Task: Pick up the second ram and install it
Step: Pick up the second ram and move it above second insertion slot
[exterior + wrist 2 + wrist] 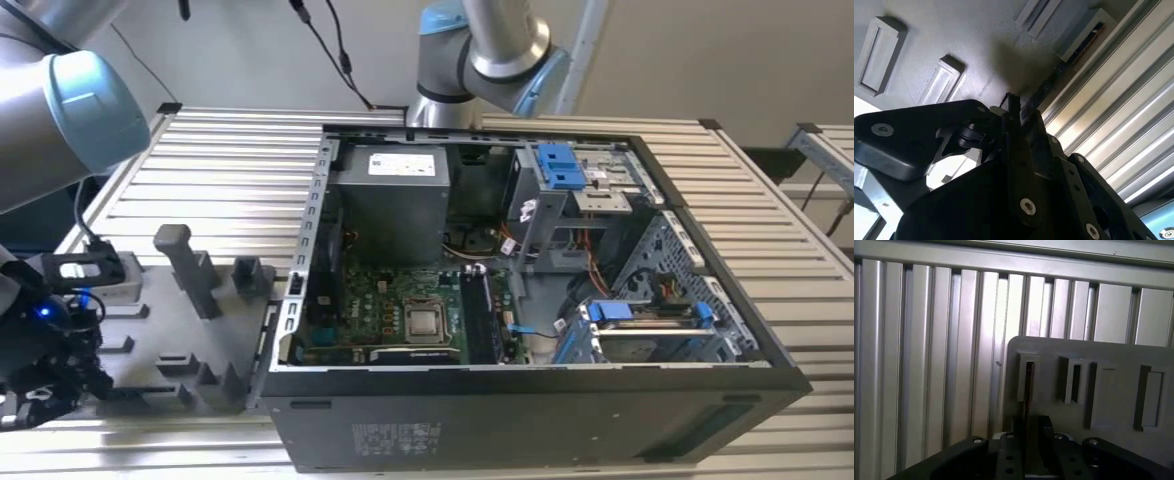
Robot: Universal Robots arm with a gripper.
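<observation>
- A grey metal robot arm (54, 110) with a pale blue joint cap enters at the exterior view's upper left and bends downward.
- Its black pincer (47, 385) hangs low at the exterior view's left edge.
- In both wrist views, the black fingers (1046, 430) (1039, 135) are on either side of the thin, dark, edge-on second ram (1027, 395) (1013, 107).

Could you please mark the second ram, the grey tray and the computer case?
Thin dark ram stick (1027, 407): first wrist view, narrow edge.
Grey plastic tray (1114, 352): first wrist view, bare surface.
Black computer case (534, 425): exterior view, outer wall.
</observation>
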